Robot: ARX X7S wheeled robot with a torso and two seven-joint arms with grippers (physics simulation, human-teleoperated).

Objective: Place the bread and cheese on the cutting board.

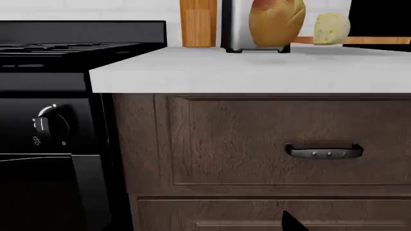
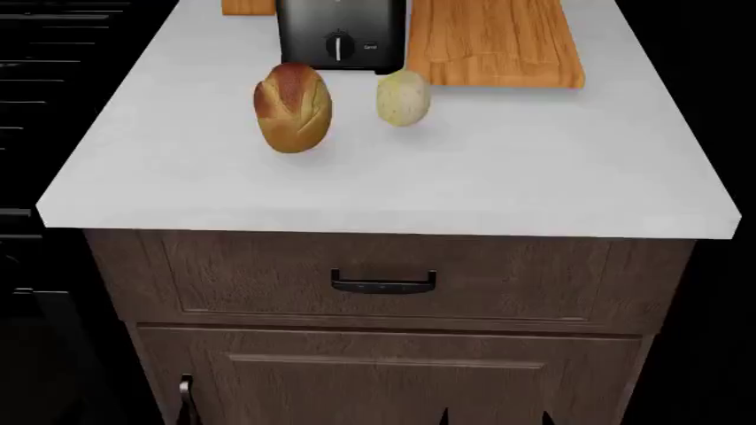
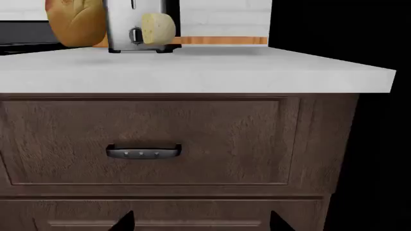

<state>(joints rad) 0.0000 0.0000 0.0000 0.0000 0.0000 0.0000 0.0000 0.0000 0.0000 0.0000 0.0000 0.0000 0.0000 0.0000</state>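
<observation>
Both grippers sit low in front of the cabinet, below the counter edge. Only dark fingertip points show: the left gripper point(image 1: 294, 222) as one tip in its wrist view, the right gripper point(image 3: 200, 222) as two tips set well apart in its wrist view, which suggests spread jaws. Whether the left is released or clenched cannot be told. Neither holds anything.

Above them is the drawer handle point(image 2: 383, 283), then the white countertop point(image 2: 390, 190). On it the bread point(image 2: 292, 107) lies left of the cheese point(image 2: 403, 97), the two near each other but apart. Just behind them stands a silver toaster point(image 2: 342, 35). The cutting board point(image 2: 497, 40) lies to the toaster's right; the cheese rests close to its near left corner, not on it. A stove point(image 1: 45, 96) adjoins the counter's left side.
</observation>
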